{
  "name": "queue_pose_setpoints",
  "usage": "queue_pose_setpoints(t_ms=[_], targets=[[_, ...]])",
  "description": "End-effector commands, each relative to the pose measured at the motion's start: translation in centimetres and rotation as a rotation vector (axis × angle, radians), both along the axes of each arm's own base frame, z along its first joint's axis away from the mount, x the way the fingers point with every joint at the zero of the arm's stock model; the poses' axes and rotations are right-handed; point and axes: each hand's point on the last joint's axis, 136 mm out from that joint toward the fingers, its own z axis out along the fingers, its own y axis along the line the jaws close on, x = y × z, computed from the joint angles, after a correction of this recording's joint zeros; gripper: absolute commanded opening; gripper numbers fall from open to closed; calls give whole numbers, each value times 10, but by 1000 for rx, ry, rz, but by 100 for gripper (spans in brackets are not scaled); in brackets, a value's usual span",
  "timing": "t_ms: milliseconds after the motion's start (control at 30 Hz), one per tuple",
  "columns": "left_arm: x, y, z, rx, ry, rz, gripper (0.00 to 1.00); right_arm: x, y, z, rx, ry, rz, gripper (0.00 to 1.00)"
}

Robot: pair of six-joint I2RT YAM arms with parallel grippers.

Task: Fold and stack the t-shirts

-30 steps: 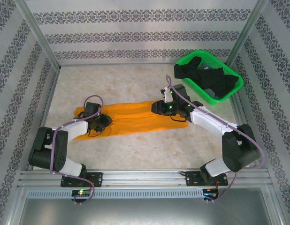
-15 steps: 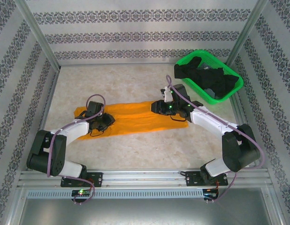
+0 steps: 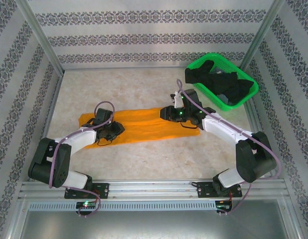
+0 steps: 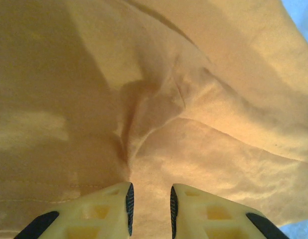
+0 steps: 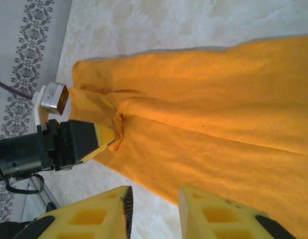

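Observation:
The mustard-orange t-shirt (image 3: 144,127) lies on the table folded into a long strip. My left gripper (image 3: 115,130) rests on its left part. Its jaws stand a small way apart, tips down on the cloth (image 4: 194,99), and a wrinkle bunches just ahead of them. My right gripper (image 3: 165,113) hovers at the strip's right part, open. Bare table and the shirt's near edge (image 5: 219,124) show between its fingers (image 5: 154,211). The right wrist view also catches the left gripper (image 5: 101,139) at that wrinkle. Black t-shirts (image 3: 224,84) are heaped in the basket.
A green mesh basket (image 3: 212,97) stands at the back right, close behind the right arm. Patterned walls and metal posts close in the table on three sides. Bare marble-look tabletop lies in front of and behind the orange shirt.
My left gripper has slid a little to the right along the orange shirt. The right arm and the basket have stayed put.

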Motion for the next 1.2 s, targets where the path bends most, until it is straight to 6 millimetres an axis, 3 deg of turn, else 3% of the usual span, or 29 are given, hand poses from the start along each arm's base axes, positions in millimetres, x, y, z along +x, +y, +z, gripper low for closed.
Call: queue_pose_setpoints(t_ms=[0,233,367,467,567,667,833,933,1033,1167], targets=[[-6,-8,-8,-16,28,4,28,0,3,4,22,-8,12,32],[-10,-14,-15,-48,53,12,28,6,-6,-4,-8,2,-24,32],[-4,-6,2,-37,36,61,28,22,-46,-32,-112,61,-160,30],[-7,16,11,-7,49,166,27,31,-86,-62,-256,131,-268,26],[-15,38,9,5,91,262,25,39,-115,-86,-347,187,-324,23],[-24,54,0,27,150,311,24,43,-132,-106,-418,241,-343,22],[-31,80,-25,14,222,421,20,44,-141,-133,-509,314,-321,23],[-26,93,-34,32,237,454,20,43,-138,-137,-535,325,-290,24],[-7,103,-36,48,229,453,20,31,-136,-138,-550,375,-263,24],[31,111,-40,80,231,420,20,-7,-127,-137,-567,435,-211,24]])
